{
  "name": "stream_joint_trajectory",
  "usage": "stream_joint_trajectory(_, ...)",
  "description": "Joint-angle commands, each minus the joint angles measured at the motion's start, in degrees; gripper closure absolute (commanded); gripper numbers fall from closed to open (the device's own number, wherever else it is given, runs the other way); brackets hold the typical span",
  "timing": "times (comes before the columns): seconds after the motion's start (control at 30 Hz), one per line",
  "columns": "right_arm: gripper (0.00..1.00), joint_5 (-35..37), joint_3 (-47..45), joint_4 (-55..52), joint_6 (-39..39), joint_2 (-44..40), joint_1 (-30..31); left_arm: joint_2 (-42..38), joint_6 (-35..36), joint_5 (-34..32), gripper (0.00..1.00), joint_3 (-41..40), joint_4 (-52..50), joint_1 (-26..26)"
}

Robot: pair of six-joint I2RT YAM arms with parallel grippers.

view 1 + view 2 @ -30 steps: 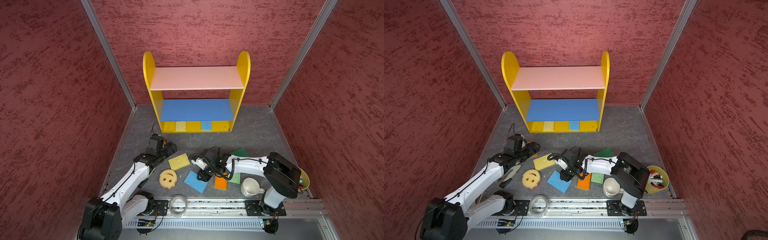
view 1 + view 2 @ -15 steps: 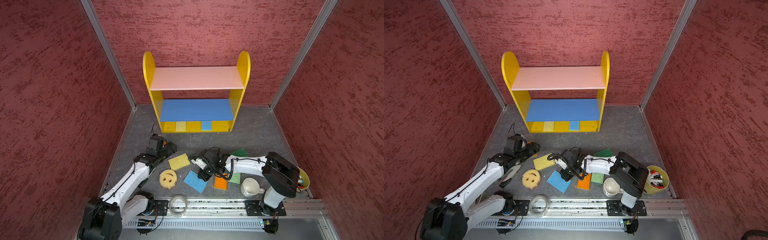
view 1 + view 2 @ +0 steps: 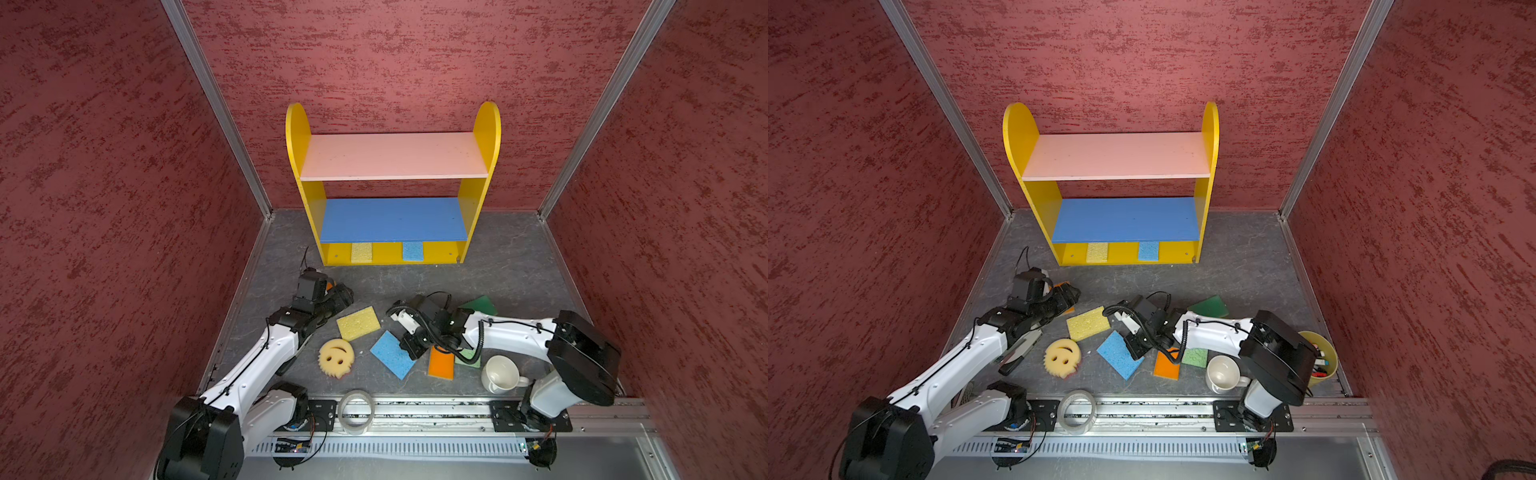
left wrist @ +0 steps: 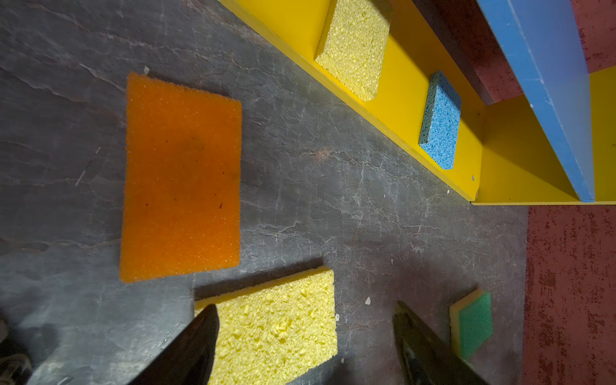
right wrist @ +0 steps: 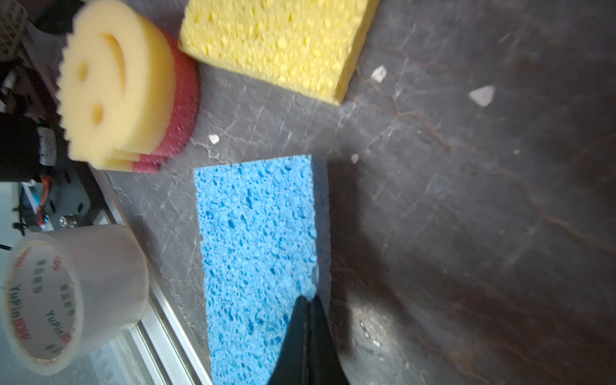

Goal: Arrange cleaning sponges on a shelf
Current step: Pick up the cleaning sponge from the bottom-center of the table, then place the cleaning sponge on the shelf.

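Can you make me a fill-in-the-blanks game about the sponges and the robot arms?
On the shelf, the sponge beside the yellow sponge is ___.
The smiley sponge has a ___ face.
The mug is ___.
The right gripper has its jaws ___, while the left gripper is open.
Missing words: blue, yellow, white, shut.

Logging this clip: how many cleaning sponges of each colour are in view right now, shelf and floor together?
Yellow: 3 (yellow shelf sponge, yellow floor sponge, smiley sponge)
Blue: 2 (blue shelf sponge, blue floor sponge)
Orange: 2 (rear orange sponge, front orange sponge)
Green: 2 (dark green sponge, light green sponge)
Total: 9 sponges
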Motion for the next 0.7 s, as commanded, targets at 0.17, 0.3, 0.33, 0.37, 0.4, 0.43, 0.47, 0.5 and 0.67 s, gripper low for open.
stream_joint_trajectory(0.17,1.00,-1.3,1.5,3.3,7.2,-5.0,-6.2,-2.2,2.3,-3.1,0.13,1.1,0.1,-4.6)
stream_joint_trajectory(0.3,1.00,-0.8,2.5,8.7,12.4,-3.7,-10.0,-4.2,2.4,-5.2,0.10,0.6,1.6,-7.2)
stream_joint_trajectory(0.33,1.00,-0.3,3.1,9.9,14.2,-3.1,-10.8,-5.1,2.2,-5.1,0.10,0.0,2.4,-7.5)
stream_joint_trajectory(0.37,1.00,0.7,3.7,10.5,15.6,-2.6,-11.3,-5.9,2.0,-5.0,0.10,-0.5,3.1,-7.8)
stream_joint_trajectory(0.4,1.00,2.5,4.4,10.8,17.3,-1.9,-11.8,-7.2,1.6,-4.7,0.10,-1.1,3.9,-8.2)
stream_joint_trajectory(0.43,1.00,3.9,4.8,11.5,18.6,-1.1,-12.3,-8.3,1.3,-4.7,0.15,-1.6,4.6,-8.8)
stream_joint_trajectory(0.47,1.00,4.7,5.0,12.6,19.7,-0.6,-12.8,-9.2,0.8,-4.9,0.18,-2.1,4.7,-9.3)
stream_joint_trajectory(0.5,1.00,6.2,4.9,13.8,21.4,0.1,-13.3,-10.1,0.2,-5.6,0.20,-2.3,3.9,-9.8)
stream_joint_trajectory(0.67,1.00,8.3,5.8,20.0,27.6,4.5,-15.1,-12.2,-2.5,-6.8,0.19,-4.2,2.9,-12.0)
